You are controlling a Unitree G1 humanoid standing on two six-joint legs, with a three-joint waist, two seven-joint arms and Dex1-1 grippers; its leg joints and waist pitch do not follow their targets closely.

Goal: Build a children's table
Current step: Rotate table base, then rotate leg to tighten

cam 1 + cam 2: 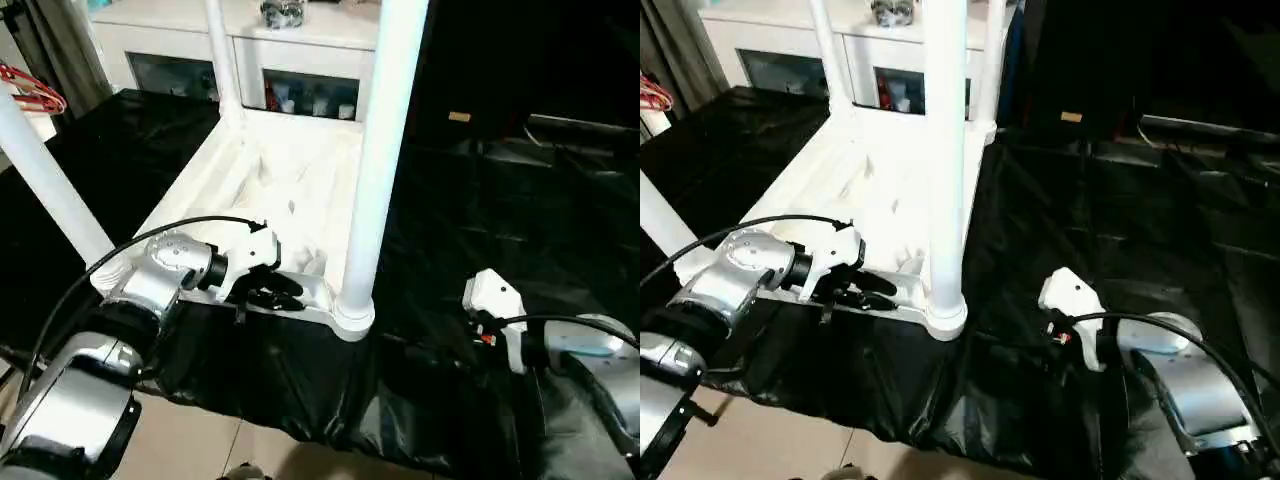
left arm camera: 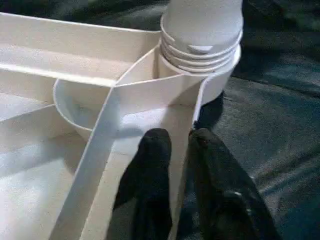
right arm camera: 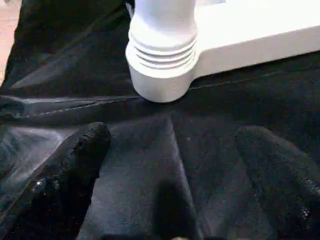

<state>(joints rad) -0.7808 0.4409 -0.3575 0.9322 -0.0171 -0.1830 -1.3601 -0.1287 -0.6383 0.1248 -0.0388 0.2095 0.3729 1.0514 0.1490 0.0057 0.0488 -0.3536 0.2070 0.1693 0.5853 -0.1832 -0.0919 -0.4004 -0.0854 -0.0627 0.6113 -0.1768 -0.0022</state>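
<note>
The children's table lies upside down on a black sheet, its ribbed white underside (image 1: pixel 250 190) facing up. White legs stand upright in its corner sockets. The nearest leg (image 1: pixel 380 150) sits in the near right socket (image 2: pixel 200 55). My left gripper (image 2: pixel 180 145) is at the near rim, just left of that socket. One black finger is on each side of the thin rim wall, shut on it. My right gripper (image 3: pixel 175 165) hangs open over the sheet to the right of the same socket (image 3: pixel 162 75), its fingers (image 3: pixel 75 165) wide apart and holding nothing.
A white cabinet (image 1: pixel 300 60) with glass doors stands right behind the table. The black sheet (image 1: pixel 520 200) covers the floor to the right and in front, and its near edge meets bare tan floor (image 1: pixel 200 440). Red wire items (image 1: pixel 30 92) lie at the far left.
</note>
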